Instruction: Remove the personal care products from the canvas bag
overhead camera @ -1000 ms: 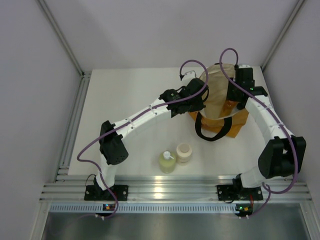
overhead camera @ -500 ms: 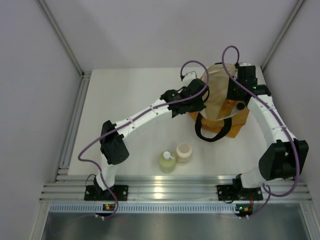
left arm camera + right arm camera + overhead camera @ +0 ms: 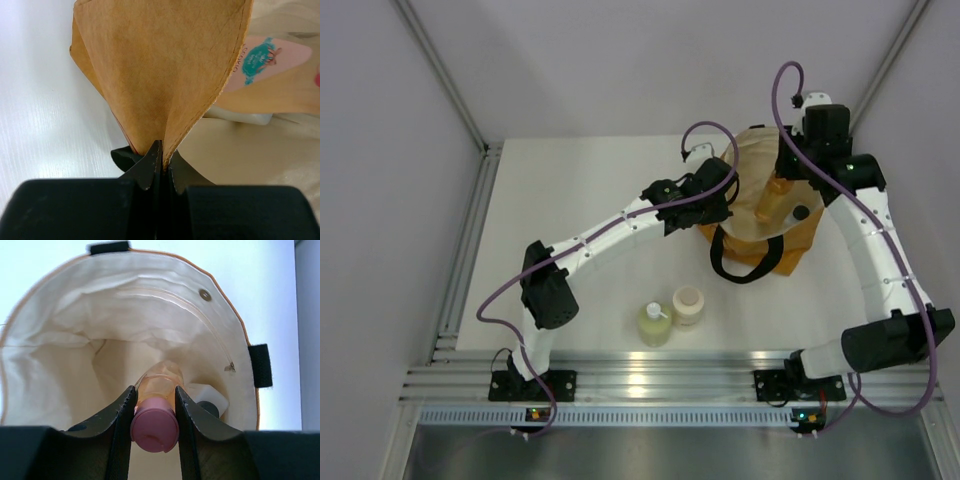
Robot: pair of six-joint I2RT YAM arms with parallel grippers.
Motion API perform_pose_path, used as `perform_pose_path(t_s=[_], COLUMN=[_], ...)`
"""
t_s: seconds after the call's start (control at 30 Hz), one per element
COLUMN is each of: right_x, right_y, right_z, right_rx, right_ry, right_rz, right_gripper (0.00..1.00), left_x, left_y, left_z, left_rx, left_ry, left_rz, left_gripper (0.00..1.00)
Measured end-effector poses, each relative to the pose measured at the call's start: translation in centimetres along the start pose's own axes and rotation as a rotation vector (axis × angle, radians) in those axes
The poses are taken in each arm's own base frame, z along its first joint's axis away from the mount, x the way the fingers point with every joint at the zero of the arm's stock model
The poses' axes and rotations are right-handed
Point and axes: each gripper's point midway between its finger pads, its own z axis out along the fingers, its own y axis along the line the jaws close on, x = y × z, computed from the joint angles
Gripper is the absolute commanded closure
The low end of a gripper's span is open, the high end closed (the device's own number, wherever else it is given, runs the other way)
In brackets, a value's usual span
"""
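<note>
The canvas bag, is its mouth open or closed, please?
Open: the left claw pinches the canvas bag by its rim, and its cream lining gapes round the orange bottle in the right claw.

Overhead view from behind; two close wrist views sharing canvas bag [image 3: 796, 250].

- White table [image 3: 590, 200].
- Canvas bag [image 3: 757, 195] at far right, black strap [image 3: 745, 272] draped on surface.
- Yellow-green pump bottle [image 3: 654, 326] and cream jar [image 3: 687, 307] upright, side by side, near front edge.
</note>
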Motion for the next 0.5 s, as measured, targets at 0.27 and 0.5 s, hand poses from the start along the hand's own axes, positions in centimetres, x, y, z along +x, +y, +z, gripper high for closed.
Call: perform_pose_path(t_s=[0.27, 0.5], right_x=[-3.1, -3.9], right_y=[3.5, 4.7], right_z=[-4.9, -8.5], right_rx=[-0.074, -0.114], right_ry=[-0.056, -0.06], right_rz=[-0.078, -0.108], right_gripper=[1.0, 1.0], left_x=[0.0, 0.0], left_y=[0.0, 0.0], left_z=[0.0, 0.0], left_rx=[0.0, 0.0], left_ry=[0.0, -0.001], left_rz=[0.0, 0.0], left_gripper=[1.0, 1.0])
